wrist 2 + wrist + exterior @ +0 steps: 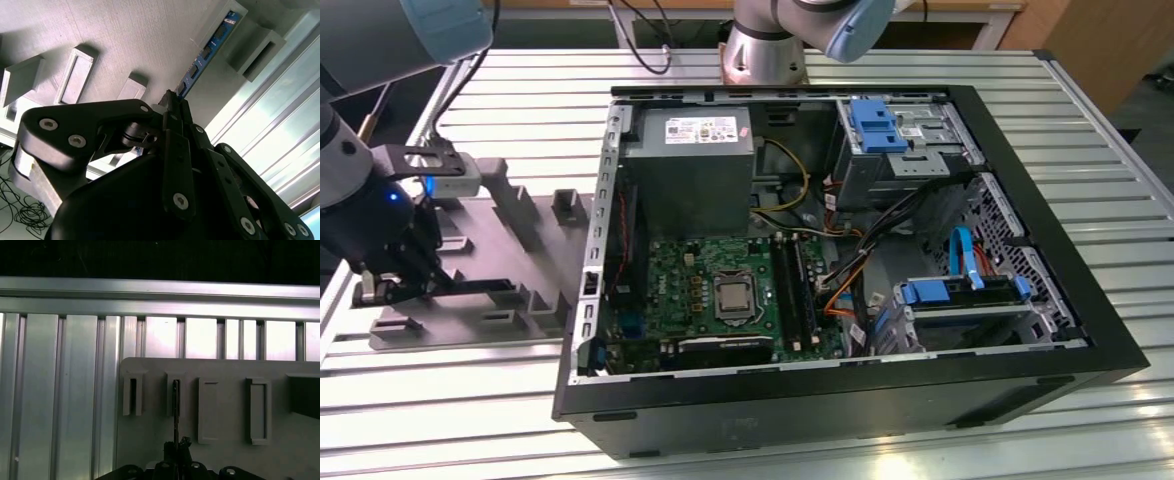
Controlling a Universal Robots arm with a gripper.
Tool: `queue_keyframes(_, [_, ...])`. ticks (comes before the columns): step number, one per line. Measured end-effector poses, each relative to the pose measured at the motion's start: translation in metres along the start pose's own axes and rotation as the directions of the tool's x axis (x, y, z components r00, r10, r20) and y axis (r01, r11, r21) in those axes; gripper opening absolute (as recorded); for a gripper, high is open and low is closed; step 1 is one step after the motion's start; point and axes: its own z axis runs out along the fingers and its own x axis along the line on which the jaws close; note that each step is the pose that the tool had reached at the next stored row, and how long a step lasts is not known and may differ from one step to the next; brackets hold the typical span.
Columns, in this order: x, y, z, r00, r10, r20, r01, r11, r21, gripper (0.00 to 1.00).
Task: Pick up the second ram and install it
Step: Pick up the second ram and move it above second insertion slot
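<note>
At the grey slotted holder point(100, 30) on the exterior view's left, beside the open computer case point(854, 410), the arm's gripper point(171, 97) sits pinched narrow, apparently clamped on the near end of the second ram point(205, 52). The blue-green strip stands on edge in the holder's posts, a pose that leaves its flat faces free for the fingers. The case lies on its side, so the black slot rails point(790, 285) face upward, well apart from the strip.

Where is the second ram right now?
The second ram stands on edge in the grey holder, at the exterior view's left beside the computer case, its end pinched by the gripper.
</note>
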Motion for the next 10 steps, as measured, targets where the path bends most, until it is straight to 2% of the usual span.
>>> queue_keyframes(10, [-0.0001,0.0001,-0.0034,1.0,0.0,0.0,0.0,1.0,-0.0001,0.14])
